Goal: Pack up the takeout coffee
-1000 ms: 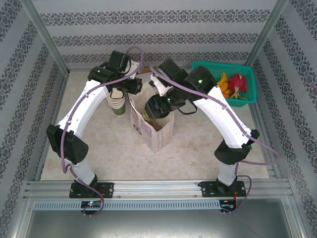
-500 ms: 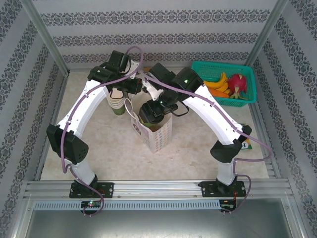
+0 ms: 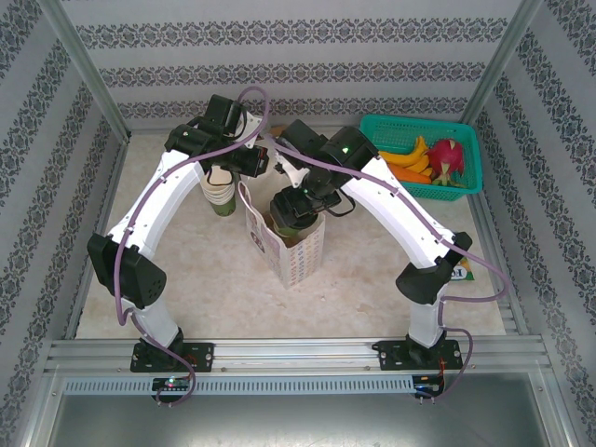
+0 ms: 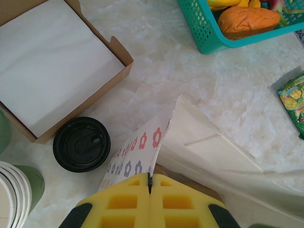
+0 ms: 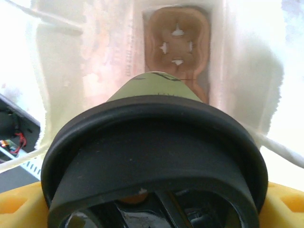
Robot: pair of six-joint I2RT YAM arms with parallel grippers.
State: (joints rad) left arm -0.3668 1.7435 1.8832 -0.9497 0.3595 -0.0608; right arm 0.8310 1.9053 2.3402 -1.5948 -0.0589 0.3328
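Takeout coffee, an olive-green paper cup with round black plastic lid (image 5: 152, 142), hangs clamped in my right gripper (image 3: 294, 203) inside the flower-printed paper bag (image 4: 137, 152), above a brown cardboard carrier (image 5: 176, 47). My left gripper (image 4: 149, 190) pinches the bag's rim. Next, I reckon: lower straight, seat it, release.
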